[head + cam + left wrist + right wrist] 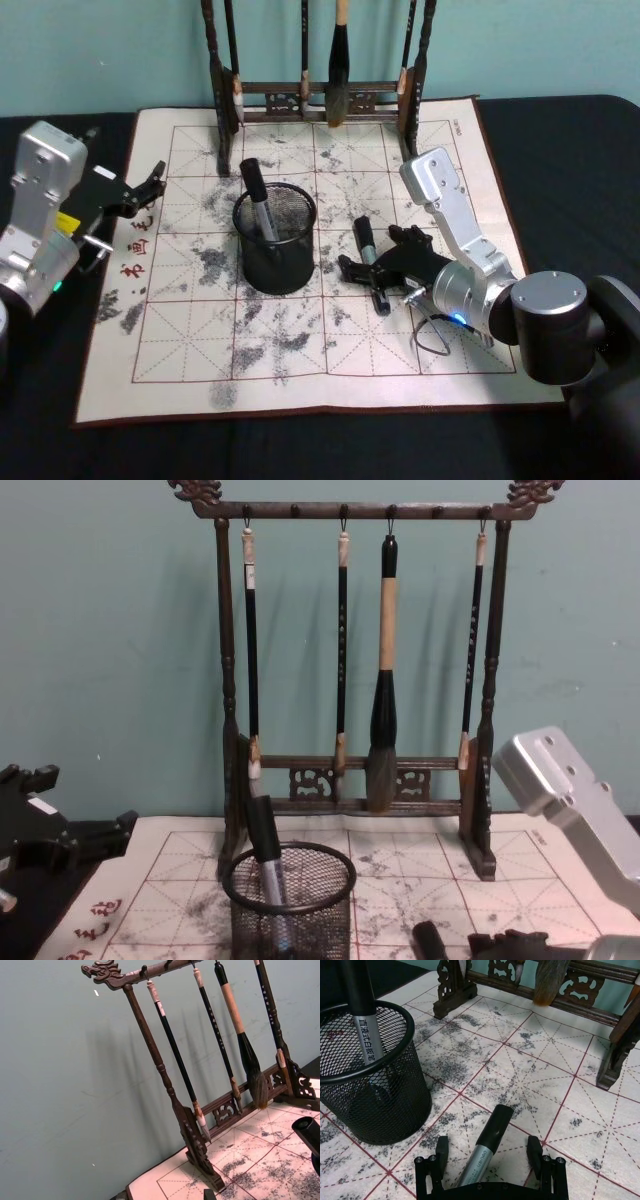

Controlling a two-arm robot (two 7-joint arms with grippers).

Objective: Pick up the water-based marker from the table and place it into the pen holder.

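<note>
Head view: the right tool [374, 255] sits low over the marker [364, 236], which lies flat on the white mat [250, 350] covering the desk [560, 150]. The tool is spread wide across the barrel, probably so it can close from both sides. The pen holder [275, 262] stands near the tool on its left, with a second marker [255, 195] already leaning inside. The left tool [140, 190] is parked far to that side, at the mat's edge and clear of the work. I cannot tell how it is set.

Left wrist view: this camera faces the brush rack [190, 1125], which suggests that arm is idle.

Right wrist view: the fingers [442, 1150] flank the marker on both sides without touching it, and its black cap points away beyond them. The grasp looks lined up but not yet made.

Chest view: the holder's open rim is unobstructed, so I judge a short lift and a carry to the left should do.
</note>
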